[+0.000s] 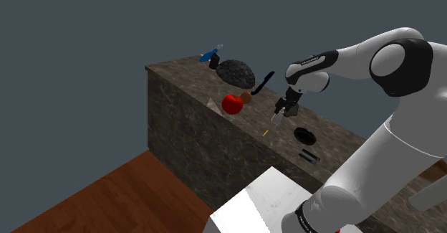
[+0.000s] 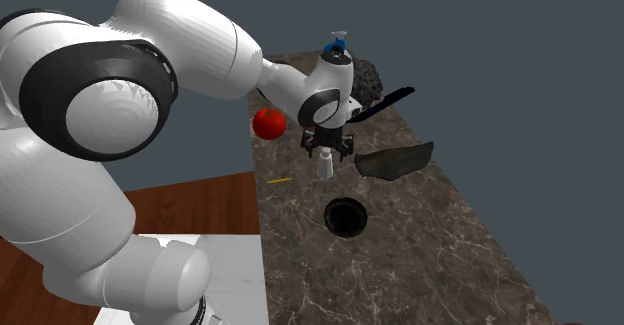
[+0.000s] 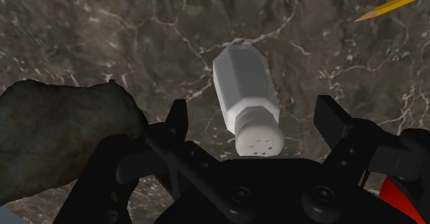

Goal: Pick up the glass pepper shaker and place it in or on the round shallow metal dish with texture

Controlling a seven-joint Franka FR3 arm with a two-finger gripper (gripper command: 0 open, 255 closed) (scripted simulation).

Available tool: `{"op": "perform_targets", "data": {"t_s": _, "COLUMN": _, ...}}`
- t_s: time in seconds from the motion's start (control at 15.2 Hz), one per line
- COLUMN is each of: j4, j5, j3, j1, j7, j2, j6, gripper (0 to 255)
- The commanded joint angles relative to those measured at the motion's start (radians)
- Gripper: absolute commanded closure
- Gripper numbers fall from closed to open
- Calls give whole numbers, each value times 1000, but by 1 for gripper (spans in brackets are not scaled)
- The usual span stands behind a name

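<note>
The pepper shaker (image 3: 247, 95) is a pale, faceted bottle with a perforated cap, standing on the dark marbled counter (image 3: 103, 29). My black gripper (image 3: 255, 123) hangs just above it, open. The cap sits between the fingers (image 3: 178, 123), which do not touch it. In the second exterior view the shaker (image 2: 325, 167) pokes out just under the gripper (image 2: 328, 154). From the shoulder view the gripper (image 1: 284, 110) is over the counter's middle. A small round black dish (image 2: 345, 216) lies on the counter nearer the stand, also visible as a dish (image 1: 306, 134) in the shoulder view.
A dark mottled shallow slab (image 2: 395, 161) lies right beside the gripper. A red round fruit (image 1: 232, 104), a yellow pencil (image 2: 279, 181), a dark textured dome (image 1: 238, 72), a black utensil (image 1: 263, 82) and a blue object (image 1: 209, 54) share the counter. Its edge drops to a wooden floor (image 1: 107, 196).
</note>
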Motion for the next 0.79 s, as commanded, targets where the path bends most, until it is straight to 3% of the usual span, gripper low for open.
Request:
{"op": "perform_targets", "data": {"t_s": 0.0, "j4": 0, "j5": 0, "j3": 0, "j1": 0, "j7": 0, "j2": 0, "j6": 0, "gripper": 0}}
{"op": "perform_targets", "data": {"t_s": 0.07, "j4": 0, "j5": 0, "j3": 0, "j1": 0, "j7": 0, "j2": 0, "j6": 0, "gripper": 255}}
{"op": "perform_targets", "data": {"t_s": 0.73, "j4": 5, "j5": -10, "j3": 0, "j1": 0, "j7": 8, "j2": -10, "j6": -12, "gripper": 255}}
